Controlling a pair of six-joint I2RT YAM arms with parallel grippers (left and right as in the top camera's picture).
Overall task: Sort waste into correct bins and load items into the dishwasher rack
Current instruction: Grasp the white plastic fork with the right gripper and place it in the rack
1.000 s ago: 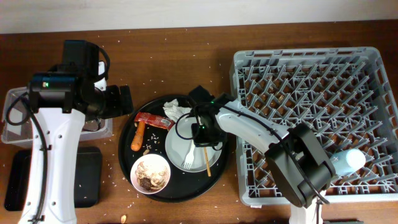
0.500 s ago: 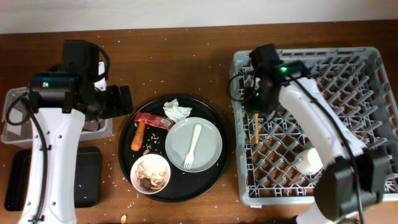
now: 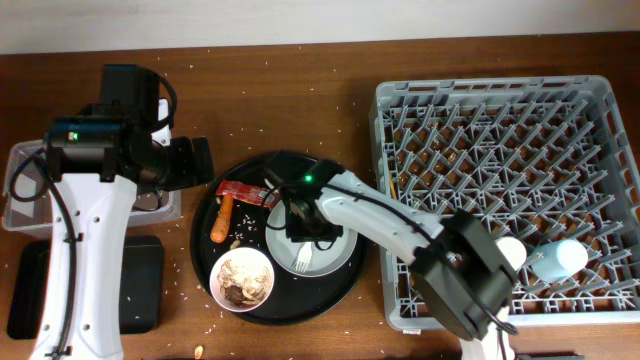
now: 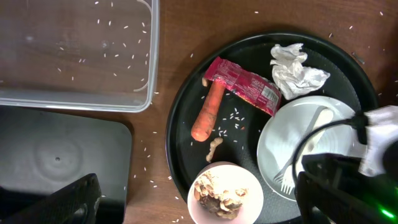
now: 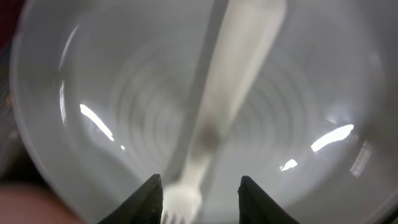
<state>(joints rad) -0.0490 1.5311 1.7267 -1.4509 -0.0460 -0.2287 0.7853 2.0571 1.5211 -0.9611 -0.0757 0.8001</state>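
Overhead view: the left pincer (image 3: 203,160) hangs spread and empty over the table, at 9 o'clock of the round black tray (image 3: 352,288). The right pincer (image 5: 199,190) is open with nothing held, straddling the white fork (image 5: 233,81) lying on the plate (image 5: 323,87). I'd drop lower, centre on the thin neck and pinch firmly so it can't skid. Rack (image 3: 500,110) is at 3 o'clock.

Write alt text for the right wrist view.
Blurred close-up: a white fork lies on a round white plate, tines toward the bottom of the frame. The right pincer is open, its tips at the bottom edge either side of the fork's neck.
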